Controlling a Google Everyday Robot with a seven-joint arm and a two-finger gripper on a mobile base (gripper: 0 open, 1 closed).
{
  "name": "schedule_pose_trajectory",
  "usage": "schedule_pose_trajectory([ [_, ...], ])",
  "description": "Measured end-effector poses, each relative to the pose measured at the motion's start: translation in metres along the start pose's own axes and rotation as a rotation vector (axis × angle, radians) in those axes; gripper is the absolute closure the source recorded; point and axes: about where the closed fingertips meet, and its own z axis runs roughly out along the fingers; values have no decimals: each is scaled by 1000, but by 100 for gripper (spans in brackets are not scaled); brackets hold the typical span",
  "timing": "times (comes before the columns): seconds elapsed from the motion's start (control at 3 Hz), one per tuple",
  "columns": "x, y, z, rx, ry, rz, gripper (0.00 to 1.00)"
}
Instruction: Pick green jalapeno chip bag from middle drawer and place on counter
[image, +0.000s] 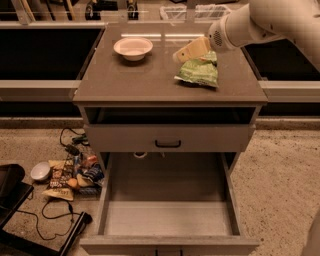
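The green jalapeno chip bag (199, 73) lies flat on the counter (130, 80), at its right side. My gripper (191, 50), on a white arm reaching in from the upper right, hovers just above the bag's upper left edge. Its tan fingers (196, 47) stand free of the bag and look open. The middle drawer (167, 217) is pulled far out at the bottom of the view, and its pale floor holds nothing.
A white bowl (133, 48) sits on the counter's back left. A shut drawer front with a black handle (167, 143) is above the open drawer. Snack packets (70, 176), a small white bowl (40, 171) and black cables (55, 212) lie on the floor at left.
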Motion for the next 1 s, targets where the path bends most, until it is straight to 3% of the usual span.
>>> schedule_pose_trajectory([
  [0.33,-23,-16,-37,36,25,-89,0],
  [0.67,-48,-34,-90,72,73,-219,0],
  [1.0,-36,-48,-147,92,169,-271,0],
])
